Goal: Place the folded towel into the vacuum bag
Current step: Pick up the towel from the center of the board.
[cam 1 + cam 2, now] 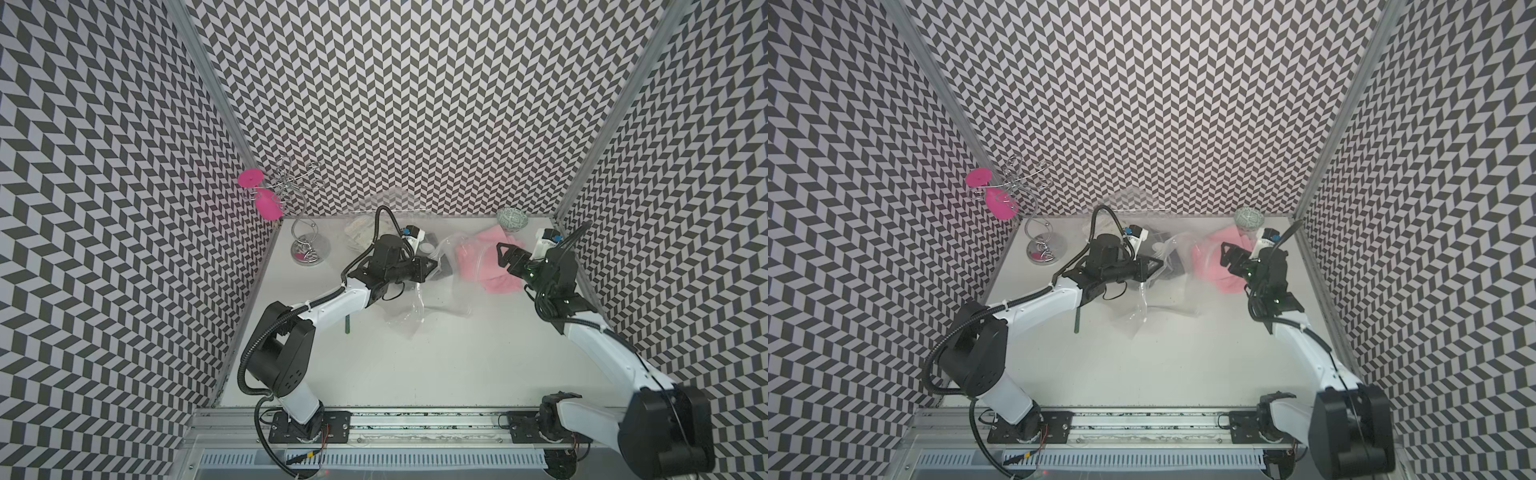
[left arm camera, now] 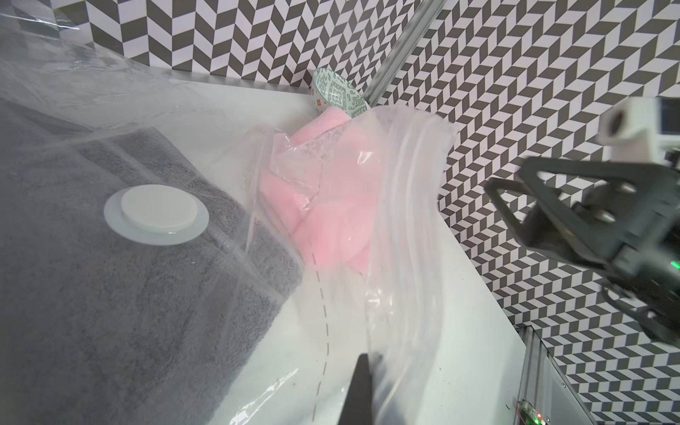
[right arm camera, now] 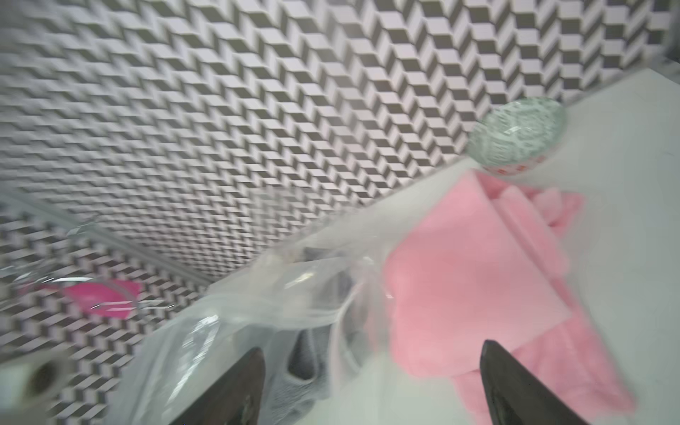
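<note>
- In both top views, a white table [image 1: 457,365] carries a large clear, crinkly plastic vacuum bag [image 1: 409,309] [image 1: 1138,309] at its middle, reaching toward 12 o'clock.
- A flat pink folded towel [image 1: 494,270] [image 1: 1214,272] lies at 2 o'clock, at the bag's mouth. The towel's 9 o'clock edge shows through the clear film, and I cannot tell whether that edge is inside the bag.
- The left pincer [image 1: 430,265] is over the bag with its jaws closed on the film, which rises up to it. The towel is just off its 3 o'clock side.
- The right pincer [image 1: 505,257] hovers over the towel's 3 o'clock part with its jaws spread wide and nothing in them.
- A round green-patterned bowl [image 1: 512,219] stands just beside the towel, toward 12 o'clock.
- In the left wrist view, a round white valve cap [image 2: 156,215] sits on the bag's face over a dark grey towel [image 2: 110,312] inside. The pink towel lies beyond, seen through crumpled film. Film lies against one dark finger [image 2: 362,386].
- The right wrist view is blurred. Two dark fingers [image 3: 515,390] stand far apart. The pink towel lies beyond them, nearer one finger, and the bag's crumpled mouth is by the other. I cannot tell whether either finger touches anything.
</note>
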You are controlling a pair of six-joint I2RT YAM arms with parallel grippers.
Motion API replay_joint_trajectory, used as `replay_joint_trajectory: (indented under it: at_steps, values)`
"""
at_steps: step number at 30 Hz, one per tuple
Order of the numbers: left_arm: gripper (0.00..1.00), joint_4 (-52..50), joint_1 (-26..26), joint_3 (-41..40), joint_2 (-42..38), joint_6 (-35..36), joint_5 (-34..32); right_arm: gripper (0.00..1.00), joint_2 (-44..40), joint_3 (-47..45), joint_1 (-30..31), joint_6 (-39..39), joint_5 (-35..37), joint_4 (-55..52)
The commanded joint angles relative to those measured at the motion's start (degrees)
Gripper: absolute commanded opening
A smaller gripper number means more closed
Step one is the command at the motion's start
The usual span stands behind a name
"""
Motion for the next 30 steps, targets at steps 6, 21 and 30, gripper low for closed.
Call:
replay_joint_trajectory:
  at_steps: [6, 21, 30]
  values:
    - [0.00, -1.22, 0.58, 0.42, -0.99, 0.28, -0.39, 1.00, 24.80, 14.44, -7.64, 1.85, -6.04, -11.23]
    - [0.00, -2.00, 3.62, -0.78, -1.68, 1.24, 0.66, 0.99, 39.85, 19.11, -10.89, -7.52, -20.42, 1.07]
    - [0.00, -3.00, 3.71, 0.41, -0.10, 1.40, 1.31, 0.92, 40.89, 13.52, -8.00, -1.41, -25.72, 18.45]
